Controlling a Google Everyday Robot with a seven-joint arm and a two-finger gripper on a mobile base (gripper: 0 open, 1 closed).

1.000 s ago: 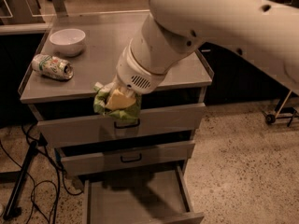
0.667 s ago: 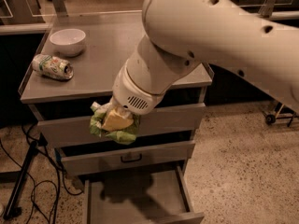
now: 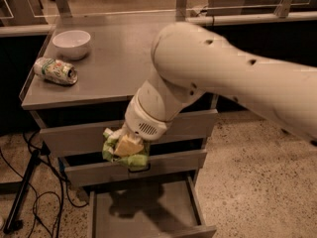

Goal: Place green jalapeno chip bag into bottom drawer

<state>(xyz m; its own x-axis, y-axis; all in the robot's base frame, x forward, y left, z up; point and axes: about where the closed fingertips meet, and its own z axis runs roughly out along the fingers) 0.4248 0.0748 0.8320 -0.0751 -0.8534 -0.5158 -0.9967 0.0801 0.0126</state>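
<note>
clutching one green jalapeno chip bag, tool hangs above open bottom drawer; cabinet top: one can, one bowl.

so the hand, pinching the green jalapeno chip bag, hangs right against the front of the middle drawer, just above the pulled-out bottom drawer. Straight down there's open room over that drawer's flat floor, with low sides left and right. Behind the hand the top drawer front and the worktop edge overhang. The fat arm hogs the right side. Can and bowl sit far left, well apart.
</note>
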